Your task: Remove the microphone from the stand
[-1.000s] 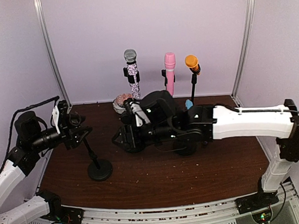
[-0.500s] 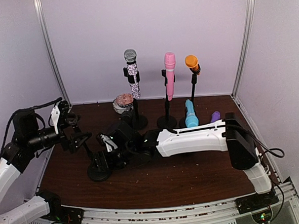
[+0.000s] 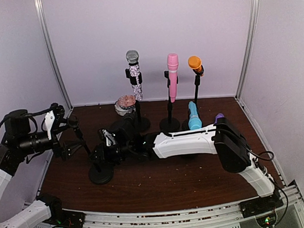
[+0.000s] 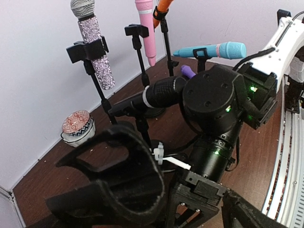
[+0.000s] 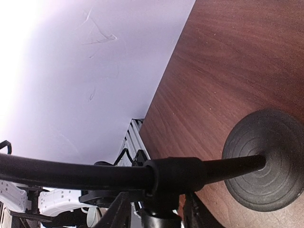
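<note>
With right gripper (image 3: 99, 152) low at the pole of the near stand (image 3: 101, 173), straddled a dark part under the pole's collar; clenched or released, could not tell. Showed black microphone (image 4: 159, 91) slanted just behind that pole, head toward the front, beside the right arm's wrist; clipped in or free, could not tell. Held left gripper (image 3: 70, 141) spread wide close by the pole, grasping nothing. Ranged glitter microphone (image 3: 134, 76), pink microphone (image 3: 173, 74) and orange microphone (image 3: 195, 64) on stands along the rear wall.
</note>
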Action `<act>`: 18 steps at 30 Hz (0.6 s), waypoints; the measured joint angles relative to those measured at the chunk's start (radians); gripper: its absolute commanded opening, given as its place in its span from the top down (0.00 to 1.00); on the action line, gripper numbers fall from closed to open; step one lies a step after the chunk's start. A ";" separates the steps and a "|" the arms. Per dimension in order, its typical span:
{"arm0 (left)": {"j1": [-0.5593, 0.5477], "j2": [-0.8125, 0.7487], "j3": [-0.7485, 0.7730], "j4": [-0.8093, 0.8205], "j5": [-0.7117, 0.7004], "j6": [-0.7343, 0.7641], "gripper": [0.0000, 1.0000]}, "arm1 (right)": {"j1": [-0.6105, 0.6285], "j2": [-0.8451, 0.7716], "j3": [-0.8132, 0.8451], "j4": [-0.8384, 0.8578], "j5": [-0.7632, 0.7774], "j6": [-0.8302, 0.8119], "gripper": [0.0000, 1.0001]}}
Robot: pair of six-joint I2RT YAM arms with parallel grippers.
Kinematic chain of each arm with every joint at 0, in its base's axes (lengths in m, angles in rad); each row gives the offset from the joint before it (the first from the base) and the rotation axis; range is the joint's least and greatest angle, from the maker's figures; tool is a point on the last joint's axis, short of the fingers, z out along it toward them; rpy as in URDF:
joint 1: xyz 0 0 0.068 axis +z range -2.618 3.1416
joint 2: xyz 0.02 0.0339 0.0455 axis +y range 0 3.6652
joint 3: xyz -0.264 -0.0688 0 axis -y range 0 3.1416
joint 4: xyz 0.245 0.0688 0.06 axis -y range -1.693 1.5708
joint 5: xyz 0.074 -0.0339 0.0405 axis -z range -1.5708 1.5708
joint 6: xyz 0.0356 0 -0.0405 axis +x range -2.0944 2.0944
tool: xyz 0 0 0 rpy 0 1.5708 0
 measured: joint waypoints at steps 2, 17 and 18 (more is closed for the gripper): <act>0.000 -0.001 0.000 -0.016 0.002 0.008 0.06 | -0.001 0.016 0.010 0.007 0.000 0.014 0.70; 0.005 0.072 0.006 -0.017 0.026 0.041 0.32 | -0.006 0.003 -0.057 0.100 0.034 0.053 1.00; 0.005 0.085 0.006 -0.011 0.030 0.044 0.35 | -0.006 -0.003 -0.067 0.103 0.037 0.050 1.00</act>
